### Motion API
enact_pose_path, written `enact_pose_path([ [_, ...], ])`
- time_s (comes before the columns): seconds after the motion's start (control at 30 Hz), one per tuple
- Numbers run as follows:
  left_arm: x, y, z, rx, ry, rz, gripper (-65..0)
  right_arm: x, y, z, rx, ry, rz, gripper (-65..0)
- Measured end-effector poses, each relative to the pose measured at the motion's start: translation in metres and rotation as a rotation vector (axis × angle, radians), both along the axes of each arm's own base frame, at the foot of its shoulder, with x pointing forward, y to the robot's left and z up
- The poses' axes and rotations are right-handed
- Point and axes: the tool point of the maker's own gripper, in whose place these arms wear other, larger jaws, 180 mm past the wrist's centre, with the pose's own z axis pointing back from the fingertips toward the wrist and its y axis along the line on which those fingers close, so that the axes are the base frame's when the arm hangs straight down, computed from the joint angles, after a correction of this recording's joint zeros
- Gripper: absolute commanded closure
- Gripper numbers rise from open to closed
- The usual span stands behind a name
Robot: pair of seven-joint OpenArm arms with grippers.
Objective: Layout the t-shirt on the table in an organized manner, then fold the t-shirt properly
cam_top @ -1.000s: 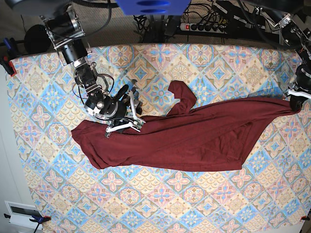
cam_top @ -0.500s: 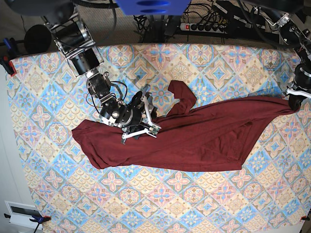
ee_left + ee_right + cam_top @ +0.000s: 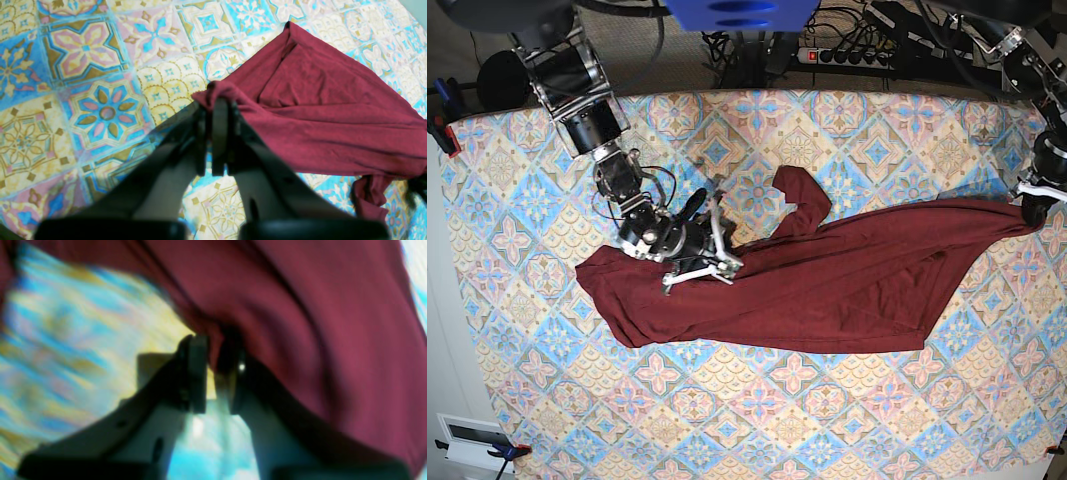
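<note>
The shirt (image 3: pixel 827 285) lies stretched in a long band across the middle of the table (image 3: pixel 847 130), running from the table's left part up to its right edge in the base view, with one sleeve (image 3: pixel 802 200) bunched up and curling toward the far side of the table near its centre. The cloth is wrinkled along its length and is not spread flat. At the right end of the shirt, the left gripper (image 3: pixel 217 110) is clamped tight on a corner of the fabric, its fingers (image 3: pixel 220 133) pressed together with a small fold of maroon cloth gathered over their tips; from that corner the shirt (image 3: pixel 317 110) fans out over the patterned table (image 3: pixel 100 100). At the shirt's other end, the right gripper (image 3: pixel 702 250) sits low at the far edge of the fabric, a little in from the shirt's left end. In its wrist view, which is blurred, the fingers (image 3: pixel 196 373) stand close together with only a narrow gap between them, right at the edge of the shirt (image 3: pixel 300 323), where the cloth meets the table (image 3: pixel 83 340); a fold seems to reach between the tips, but whether they actually pinch it cannot be told.
</note>
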Motion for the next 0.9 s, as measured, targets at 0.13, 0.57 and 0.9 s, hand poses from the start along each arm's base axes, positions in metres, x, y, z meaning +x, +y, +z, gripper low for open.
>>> enact_pose_path([
  [0.13, 0.000, -0.001, -0.001, -0.003, 0.003, -0.002, 0.0, -0.004, -0.037, 0.005, -0.044, -0.037, -0.081, -2.6],
  [0.57, -0.013, -0.002, -0.012, -0.006, 0.043, -0.002, 0.0, -0.041, -0.010, 0.032, 0.049, -0.096, -0.023, -0.5],
  [0.9, -0.014, -0.001, -0.012, -0.006, 0.041, -0.001, 0.0, -0.043, -0.019, 0.008, 0.025, -0.031, -0.047, -20.9],
])
